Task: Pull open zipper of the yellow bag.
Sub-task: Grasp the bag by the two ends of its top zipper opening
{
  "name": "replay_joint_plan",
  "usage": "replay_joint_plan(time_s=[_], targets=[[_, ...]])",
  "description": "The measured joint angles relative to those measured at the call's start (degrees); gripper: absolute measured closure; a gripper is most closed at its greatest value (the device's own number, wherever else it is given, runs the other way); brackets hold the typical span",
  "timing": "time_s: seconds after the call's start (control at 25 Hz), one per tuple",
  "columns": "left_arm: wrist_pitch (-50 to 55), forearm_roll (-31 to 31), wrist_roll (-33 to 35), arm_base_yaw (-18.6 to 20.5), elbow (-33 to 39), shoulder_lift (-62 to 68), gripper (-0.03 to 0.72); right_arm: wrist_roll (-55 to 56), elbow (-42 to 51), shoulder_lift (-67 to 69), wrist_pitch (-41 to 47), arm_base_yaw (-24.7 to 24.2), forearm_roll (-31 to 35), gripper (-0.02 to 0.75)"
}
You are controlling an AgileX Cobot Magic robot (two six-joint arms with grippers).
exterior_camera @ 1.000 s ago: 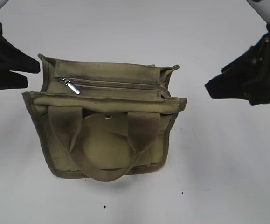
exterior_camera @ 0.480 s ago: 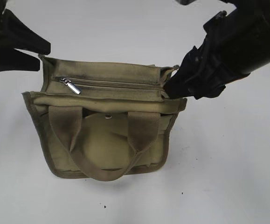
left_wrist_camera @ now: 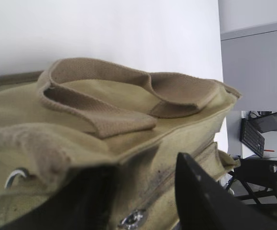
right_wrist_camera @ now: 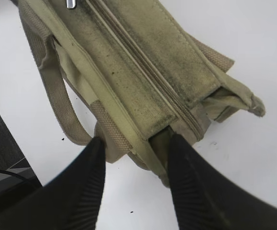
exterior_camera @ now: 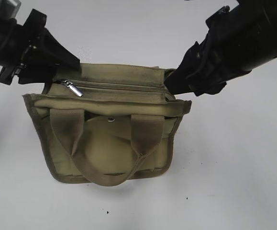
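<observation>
Both arms have closed in on the yellow bag (exterior_camera: 107,124): the right gripper (right_wrist_camera: 131,158), half-open, hovers above its end corner, seemingly to brace it, while the left gripper (left_wrist_camera: 143,201), also half-open and empty, nears the zipper (exterior_camera: 114,87) pull.

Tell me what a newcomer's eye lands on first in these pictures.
First the yellow bag, an olive-khaki canvas tote sitting mid-table on the white surface, its two webbing handles flopped toward the camera. Next the two black grippers closing in on its top panel: the left gripper at the left end by the shiny silver pull tab, and the right gripper with open jaws above the right corner. The zipper is closed.
</observation>
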Motion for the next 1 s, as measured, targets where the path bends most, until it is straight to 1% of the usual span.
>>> replay_joint_plan(time_s=[0.12, 0.24, 0.32, 0.44, 0.52, 0.72, 0.84, 1.0], targets=[[0.1, 0.0, 0.0, -0.1, -1.3, 0.0, 0.362, -2.5, 0.0, 0.0, 0.0, 0.0, 1.4, 0.395], [0.1, 0.3, 0.0, -0.1, -1.4, 0.0, 0.391, -5.8, 0.0, 0.0, -0.3, 0.0, 4.5, 0.395], [0.1, 0.4, 0.0, -0.1, -1.4, 0.0, 0.452, -9.1, 0.0, 0.0, -1.1, 0.0, 7.6, 0.395], [0.1, 0.4, 0.0, -0.1, -1.5, 0.0, 0.622, -16.2, 0.0, 0.8, -2.3, 0.0, 12.8, 0.395], [0.4, 0.4, -0.1, -0.1, -1.6, 0.0, 0.672, -22.2, 0.0, 2.0, -3.0, 0.0, 16.3, 0.395], [2.0, -0.1, -0.1, -0.1, -1.6, 0.0, 0.678, -36.4, 0.0, 5.6, -8.1, 0.5, 27.4, 0.395], [2.4, -0.6, -0.1, -0.1, -1.6, 0.0, 0.678, -42.2, 0.0, 8.0, -12.5, 3.3, 33.0, 0.395], [2.5, -0.6, -0.1, -0.1, -1.6, 0.0, 0.679, -44.4, 0.0, 11.9, -20.1, 7.5, 35.7, 0.395]])
